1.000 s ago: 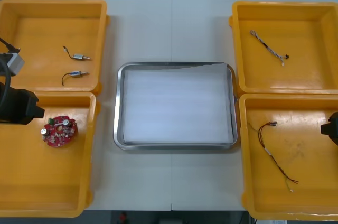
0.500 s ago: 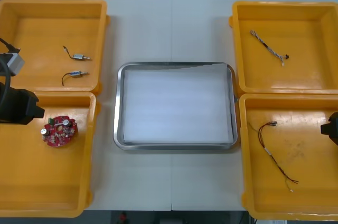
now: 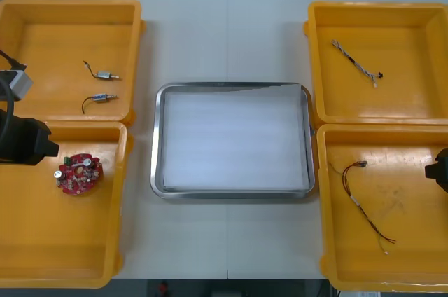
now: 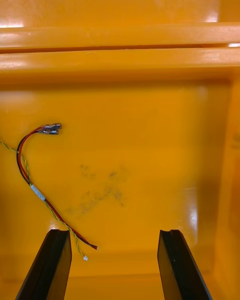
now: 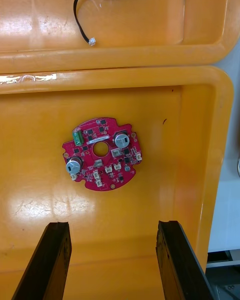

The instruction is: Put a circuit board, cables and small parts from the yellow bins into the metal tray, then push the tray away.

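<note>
A round red circuit board (image 3: 79, 173) lies in the near left yellow bin (image 3: 42, 255). My left gripper (image 5: 112, 262) hangs open over that bin, with the circuit board (image 5: 101, 153) a short way beyond its fingertips and apart from them. My right gripper (image 4: 114, 265) is open over the near right bin (image 3: 413, 241). The red and yellow cable (image 4: 35, 180) lies ahead of its left finger, untouched. The metal tray (image 3: 157, 143), white inside, sits between the bins with nothing in it.
Two small metal parts (image 3: 106, 75) with black leads lie in the far left bin (image 3: 42, 24). A twisted blue and white cable (image 3: 355, 64) lies in the far right bin (image 3: 420, 24). Bare table runs beyond and in front of the tray.
</note>
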`<state>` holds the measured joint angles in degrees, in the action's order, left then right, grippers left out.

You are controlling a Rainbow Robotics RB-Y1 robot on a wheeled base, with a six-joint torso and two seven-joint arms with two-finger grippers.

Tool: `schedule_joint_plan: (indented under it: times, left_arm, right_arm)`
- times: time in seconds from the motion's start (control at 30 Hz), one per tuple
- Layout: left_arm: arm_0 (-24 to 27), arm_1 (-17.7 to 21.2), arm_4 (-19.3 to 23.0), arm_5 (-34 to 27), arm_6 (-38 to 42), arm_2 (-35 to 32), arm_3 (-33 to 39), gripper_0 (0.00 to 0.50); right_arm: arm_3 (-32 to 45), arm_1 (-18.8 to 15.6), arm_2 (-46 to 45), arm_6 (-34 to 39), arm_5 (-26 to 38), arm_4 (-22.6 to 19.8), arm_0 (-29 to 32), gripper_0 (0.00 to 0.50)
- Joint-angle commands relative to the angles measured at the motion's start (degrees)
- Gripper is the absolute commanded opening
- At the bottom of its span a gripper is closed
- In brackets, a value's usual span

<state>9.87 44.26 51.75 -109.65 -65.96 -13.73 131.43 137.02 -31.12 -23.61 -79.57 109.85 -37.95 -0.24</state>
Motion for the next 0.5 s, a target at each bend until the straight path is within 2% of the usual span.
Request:
schedule_joint_plan:
  times: [0.03, 0.5]
  left_arm:
    - [-0.9, 1.3, 0.4, -0.4, 1.2, -1.4, 0.6, 0.500]
    - [-0.9, 1.3, 0.4, -0.4, 1.2, -1.4, 0.6, 0.500]
  right_arm:
    - [1.1, -1.8, 0.5, 1.2, 0.2, -0.4, -0.7, 0.500]
    - [1.1, -1.8, 0.5, 1.2, 0.2, -0.4, -0.7, 0.500]
